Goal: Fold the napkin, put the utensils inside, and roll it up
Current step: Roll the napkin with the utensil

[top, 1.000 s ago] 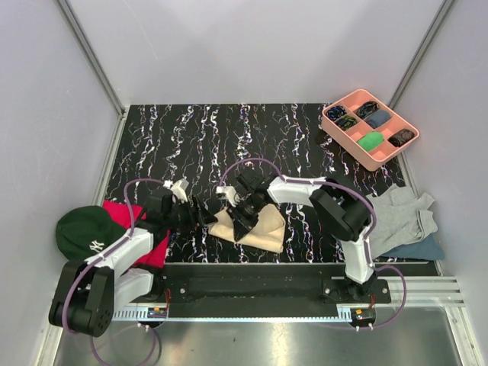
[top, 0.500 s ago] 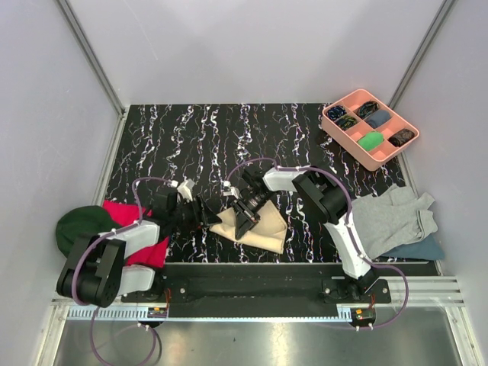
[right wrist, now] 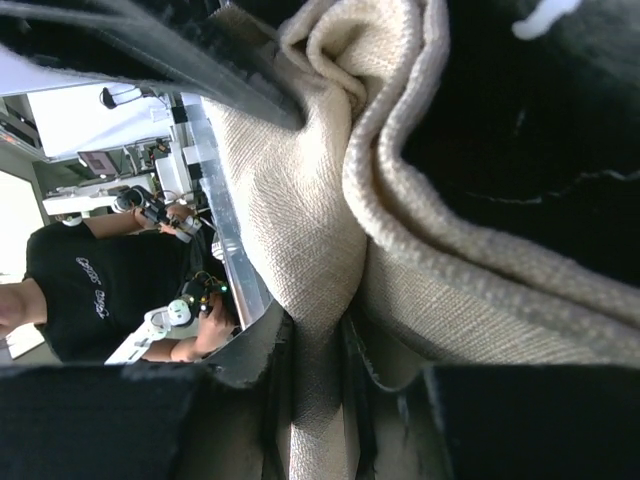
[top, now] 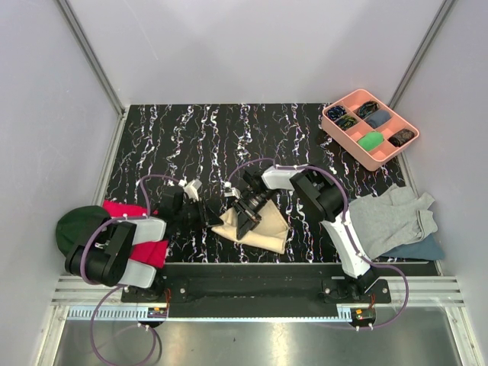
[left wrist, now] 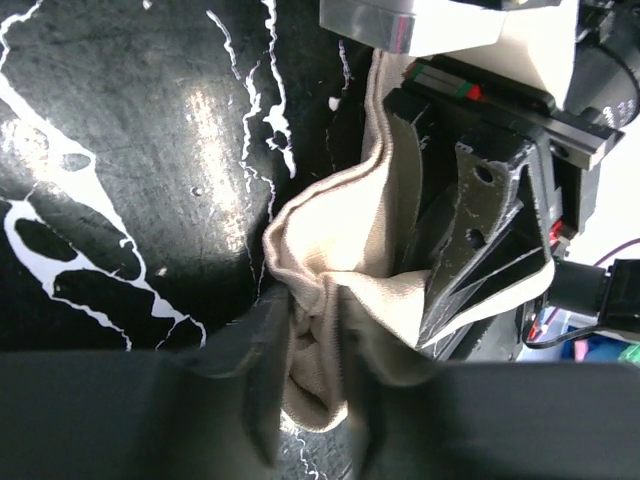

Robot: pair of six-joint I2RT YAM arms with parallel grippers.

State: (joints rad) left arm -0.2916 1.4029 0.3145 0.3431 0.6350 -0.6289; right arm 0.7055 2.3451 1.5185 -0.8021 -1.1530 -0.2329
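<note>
Close to the near edge of the black, white-veined desk (top: 191, 137), midway between the two arm bases, the beige napkin (top: 263, 232) lies as a rumpled, partly folded wedge. Its long side runs left to right along the desk edge.

Both grippers are on it. The left gripper (left wrist: 310, 400) sits at the wedge's left tip, so the cloth stretches away to its right. Its wrist view shows the jaws narrowed onto a bunched corner of fabric, pinched between the two fingers. The right gripper (right wrist: 315, 375) comes down on the upper middle of the cloth, its jaws nearly closed with a flat fold of the weave clamped between them. The two grippers stand close together, with only a short span of napkin between them, so neither arm is the nearer one: each already holds its own part.

The utensils are not visible in any view. The fold looks underway, and the next move probably is the right gripper opening to let go of the cloth while the left keeps its corner.

Compared with a second earlier, the left gripper has moved right, from just off the cloth to its corner, and its jaws have drawn in from wide to narrow. The right arm (top: 335, 213) has swung its elbow inward toward the middle.
</note>
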